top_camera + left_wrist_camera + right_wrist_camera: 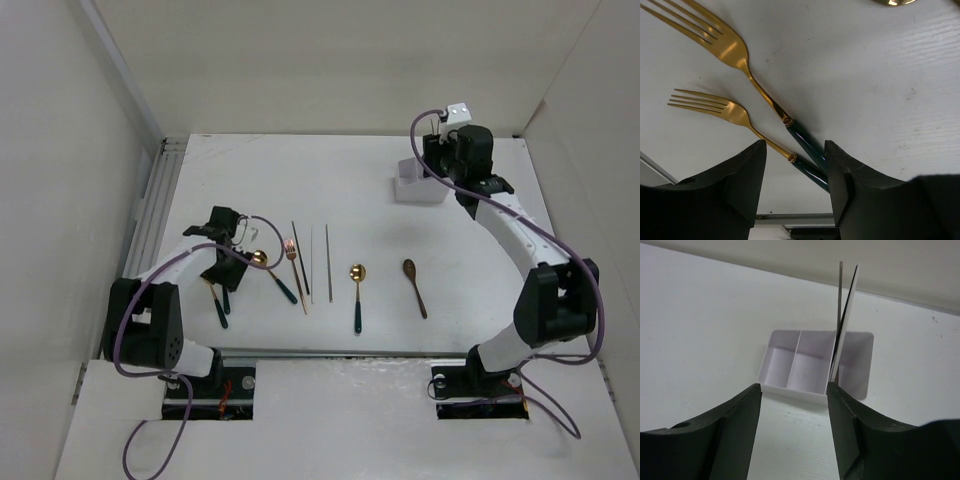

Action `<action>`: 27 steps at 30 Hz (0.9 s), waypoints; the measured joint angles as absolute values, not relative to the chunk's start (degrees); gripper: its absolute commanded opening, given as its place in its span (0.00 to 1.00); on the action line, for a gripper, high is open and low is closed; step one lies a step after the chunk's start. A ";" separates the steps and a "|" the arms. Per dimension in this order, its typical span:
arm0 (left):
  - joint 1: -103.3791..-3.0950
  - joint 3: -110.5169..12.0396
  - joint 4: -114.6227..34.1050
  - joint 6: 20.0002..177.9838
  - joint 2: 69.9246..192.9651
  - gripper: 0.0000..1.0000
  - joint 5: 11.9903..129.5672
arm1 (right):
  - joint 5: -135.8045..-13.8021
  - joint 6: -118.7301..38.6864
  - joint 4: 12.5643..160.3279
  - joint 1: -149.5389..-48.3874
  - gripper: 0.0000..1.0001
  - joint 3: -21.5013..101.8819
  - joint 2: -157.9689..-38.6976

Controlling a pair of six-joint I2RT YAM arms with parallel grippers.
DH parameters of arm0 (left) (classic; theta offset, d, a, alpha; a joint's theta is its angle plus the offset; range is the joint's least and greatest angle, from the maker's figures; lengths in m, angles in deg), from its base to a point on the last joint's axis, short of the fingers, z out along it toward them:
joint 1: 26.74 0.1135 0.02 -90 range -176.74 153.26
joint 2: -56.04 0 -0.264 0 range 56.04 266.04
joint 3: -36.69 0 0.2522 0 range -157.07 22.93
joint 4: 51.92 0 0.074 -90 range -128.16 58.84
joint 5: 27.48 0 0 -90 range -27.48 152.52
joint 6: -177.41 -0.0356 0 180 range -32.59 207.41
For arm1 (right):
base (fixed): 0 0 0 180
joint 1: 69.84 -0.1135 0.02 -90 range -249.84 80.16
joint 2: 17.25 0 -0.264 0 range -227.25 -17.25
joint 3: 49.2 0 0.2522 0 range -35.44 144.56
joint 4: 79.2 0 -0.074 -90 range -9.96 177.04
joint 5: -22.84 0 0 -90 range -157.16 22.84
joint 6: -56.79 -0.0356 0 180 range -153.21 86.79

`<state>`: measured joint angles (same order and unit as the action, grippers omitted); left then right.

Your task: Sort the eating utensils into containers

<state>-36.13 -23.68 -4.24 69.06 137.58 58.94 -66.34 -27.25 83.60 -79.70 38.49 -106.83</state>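
Two gold forks with dark teal handles, one (732, 47) above the other (735, 112), lie side by side on the white table. My left gripper (795, 170) is open just above their handles (807, 145), which run under its right finger; it also shows in the top view (220, 268). My right gripper (794, 405) is open and empty over the table just short of the white divided box (790, 365). Two thin chopsticks (841, 325) stand upright in the box by the divider of its right compartment. The box (420, 188) sits at the back right under the right gripper (437, 160).
In a row mid-table lie a gold spoon with a teal handle (272, 275), a copper fork (292, 252), three thin chopsticks (311, 258), a second gold spoon with a teal handle (357, 295) and a brown spoon (415, 287). White walls enclose the table.
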 measured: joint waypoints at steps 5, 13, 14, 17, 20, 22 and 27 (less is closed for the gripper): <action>-36.10 -22.56 -4.03 69.92 136.40 0.47 57.55 | -65.29 -27.25 83.16 -79.70 0.61 35.36 -103.25; -36.10 -22.56 -3.30 69.94 138.63 0.37 58.22 | -63.41 -26.88 83.16 -79.70 0.62 33.33 -98.90; -36.10 -22.56 -3.06 69.94 139.08 0.36 58.55 | -63.06 -26.73 83.16 -79.70 0.62 33.20 -98.57; -36.10 -22.56 -2.41 69.87 139.43 0.34 59.45 | -62.04 -26.18 83.18 -79.70 0.62 33.04 -97.94; -36.10 -22.56 -2.15 69.63 139.59 0.32 60.15 | -61.18 -25.50 83.16 -79.70 0.62 32.98 -97.63; -36.10 -22.59 -2.08 69.41 140.20 0.28 60.76 | -60.83 -25.33 83.18 -79.70 0.62 32.98 -97.57; -36.08 -23.50 -1.38 68.91 142.38 0.19 61.33 | -60.05 -24.48 83.16 -79.70 0.62 32.98 -97.52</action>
<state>-36.08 -23.50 -1.38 68.91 142.38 61.33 -60.05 -24.48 83.16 -79.70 32.98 -97.52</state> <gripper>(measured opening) 0.221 0.620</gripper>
